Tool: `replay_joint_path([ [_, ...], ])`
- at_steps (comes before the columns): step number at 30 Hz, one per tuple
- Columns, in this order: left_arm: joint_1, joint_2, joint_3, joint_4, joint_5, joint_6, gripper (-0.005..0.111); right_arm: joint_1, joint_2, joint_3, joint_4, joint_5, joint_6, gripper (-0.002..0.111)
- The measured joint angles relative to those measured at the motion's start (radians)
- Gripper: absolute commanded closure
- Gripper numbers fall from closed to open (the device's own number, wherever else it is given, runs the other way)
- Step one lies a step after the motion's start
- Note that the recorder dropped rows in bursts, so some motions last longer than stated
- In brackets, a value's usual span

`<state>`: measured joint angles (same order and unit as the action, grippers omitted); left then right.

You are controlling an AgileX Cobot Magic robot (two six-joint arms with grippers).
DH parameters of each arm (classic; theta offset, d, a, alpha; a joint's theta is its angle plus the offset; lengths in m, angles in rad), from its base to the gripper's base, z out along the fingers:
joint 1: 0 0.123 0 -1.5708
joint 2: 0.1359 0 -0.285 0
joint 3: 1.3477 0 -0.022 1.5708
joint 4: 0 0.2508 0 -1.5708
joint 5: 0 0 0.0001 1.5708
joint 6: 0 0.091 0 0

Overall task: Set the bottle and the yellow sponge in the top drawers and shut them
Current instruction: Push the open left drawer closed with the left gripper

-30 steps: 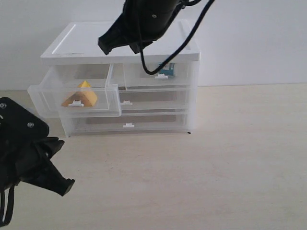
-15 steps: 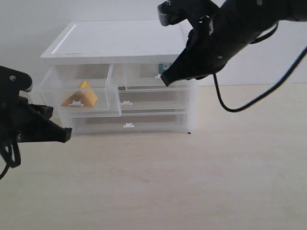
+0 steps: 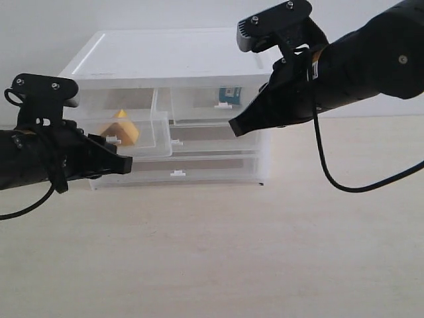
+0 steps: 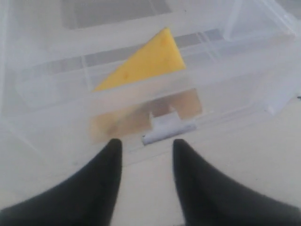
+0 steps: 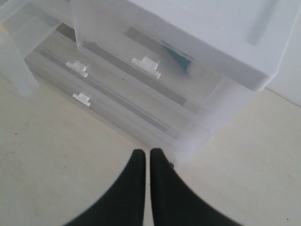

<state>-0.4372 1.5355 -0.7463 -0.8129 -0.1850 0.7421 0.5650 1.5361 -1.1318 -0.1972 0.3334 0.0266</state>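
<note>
The yellow sponge lies in the left top drawer, which stands partly pulled out. My left gripper is open just in front of that drawer's white tab handle, with nothing between its fingers. The bottle shows only as a teal-labelled shape inside the right top drawer, which is pushed in. Held in front of the cabinet's right half, my right gripper is shut and empty.
The clear drawer cabinet stands against the white wall, with two wider drawers below, both pushed in. Pale tabletop spreads in front and to the right.
My left arm has risen and moved right to the front of the left top drawer, and its jaws have opened. The right arm has shifted from above the cabinet to its front right.
</note>
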Motion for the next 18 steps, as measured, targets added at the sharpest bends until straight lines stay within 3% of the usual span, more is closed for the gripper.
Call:
replay_joint_path([
  [18,0.0,0.0,-0.037,-0.055,0.049,-0.002,0.049,0.0,0.0,0.0,0.008,-0.026,0.002,0.108],
])
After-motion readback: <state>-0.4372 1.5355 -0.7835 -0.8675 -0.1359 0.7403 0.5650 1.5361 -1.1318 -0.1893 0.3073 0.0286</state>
